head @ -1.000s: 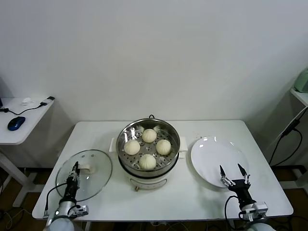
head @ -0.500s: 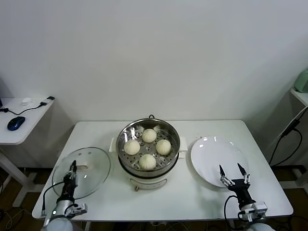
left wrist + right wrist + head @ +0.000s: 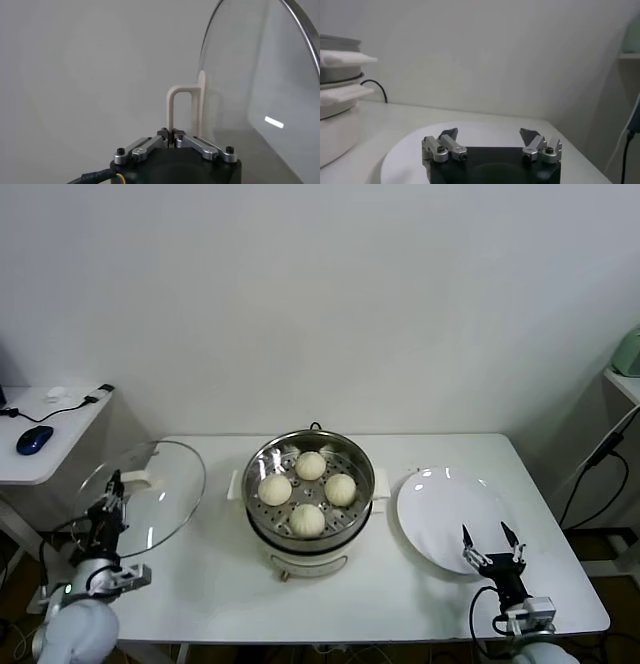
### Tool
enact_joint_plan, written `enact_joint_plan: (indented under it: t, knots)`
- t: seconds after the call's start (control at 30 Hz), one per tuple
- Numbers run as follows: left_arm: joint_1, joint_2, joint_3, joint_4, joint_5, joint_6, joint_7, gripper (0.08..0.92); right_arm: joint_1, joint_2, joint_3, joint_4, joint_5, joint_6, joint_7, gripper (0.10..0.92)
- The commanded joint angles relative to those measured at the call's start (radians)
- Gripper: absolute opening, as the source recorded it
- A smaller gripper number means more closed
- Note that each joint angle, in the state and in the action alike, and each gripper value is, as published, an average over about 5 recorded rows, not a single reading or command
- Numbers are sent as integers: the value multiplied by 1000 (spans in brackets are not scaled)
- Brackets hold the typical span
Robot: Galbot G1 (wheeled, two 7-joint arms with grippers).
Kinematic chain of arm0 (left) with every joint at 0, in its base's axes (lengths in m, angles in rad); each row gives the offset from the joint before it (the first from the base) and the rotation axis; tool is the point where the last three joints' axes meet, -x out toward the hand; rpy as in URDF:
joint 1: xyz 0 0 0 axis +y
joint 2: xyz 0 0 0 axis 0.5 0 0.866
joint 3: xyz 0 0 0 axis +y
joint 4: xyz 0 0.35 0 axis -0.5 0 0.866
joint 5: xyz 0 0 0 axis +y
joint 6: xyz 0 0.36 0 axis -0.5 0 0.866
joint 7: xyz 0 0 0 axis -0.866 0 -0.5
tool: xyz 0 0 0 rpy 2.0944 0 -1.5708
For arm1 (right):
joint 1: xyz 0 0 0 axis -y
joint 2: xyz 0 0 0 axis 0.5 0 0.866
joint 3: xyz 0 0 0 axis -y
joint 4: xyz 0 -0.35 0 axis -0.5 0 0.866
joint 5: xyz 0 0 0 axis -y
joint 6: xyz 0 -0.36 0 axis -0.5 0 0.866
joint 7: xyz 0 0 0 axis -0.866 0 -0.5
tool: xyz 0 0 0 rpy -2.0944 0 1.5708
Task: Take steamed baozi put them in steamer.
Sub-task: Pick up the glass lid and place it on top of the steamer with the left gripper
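Note:
Several cream-white steamed baozi (image 3: 307, 520) sit on the perforated tray of the shiny steamer (image 3: 364, 464) at the table's middle. My left gripper (image 3: 115, 482) (image 3: 171, 133) is shut on the cream handle (image 3: 177, 102) of the round glass lid (image 3: 155, 494) (image 3: 250, 75). It holds the lid tilted up in the air over the table's left edge, well apart from the steamer. My right gripper (image 3: 487, 534) (image 3: 488, 133) stands open with nothing in it at the near rim of the white plate (image 3: 440, 504) (image 3: 415, 152). The steamer's side (image 3: 335, 60) shows far off in the right wrist view.
A low side table (image 3: 60, 454) with a blue mouse (image 3: 33, 439) stands to the left, close to the raised lid. A shelf with a pale green object (image 3: 628, 349) and a hanging black cable (image 3: 600, 459) are at the right.
My left gripper has lifted the glass lid off the table and carried it up and to the left, tilting it. The right arm has barely moved.

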Motion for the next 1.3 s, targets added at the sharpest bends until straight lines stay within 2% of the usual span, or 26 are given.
enact_joint_plan:
  t: [0.03,0.17,0.3,0.47,0.67,0.87,1.03,1.3]
  knots:
    - [6,64,1,-243,-101,146,165,138,5,-2,-5,6,-1,-44,32,823]
    - [-51,58,118,-308,-44,229,224,138,9,-5,-10,4,-5,-36,31,823]
    - [-96,36,291,-336,75,309,241,138,13,-7,-16,1,-27,-23,29,823]
    - [-164,-16,497,-319,233,376,288,138,19,-11,-21,-12,-29,-15,29,823]
    - [-271,-94,662,-264,355,427,344,138,21,-19,-24,-26,-27,-4,27,823]
    - [-313,-212,756,-186,443,469,373,138,19,-22,-24,-37,-23,11,27,823]
    - [-320,-297,781,-117,501,484,374,138,13,-18,-25,-52,-24,28,28,823]
    - [-320,-372,783,-40,560,507,373,138,10,-8,-27,-69,-28,45,35,823]
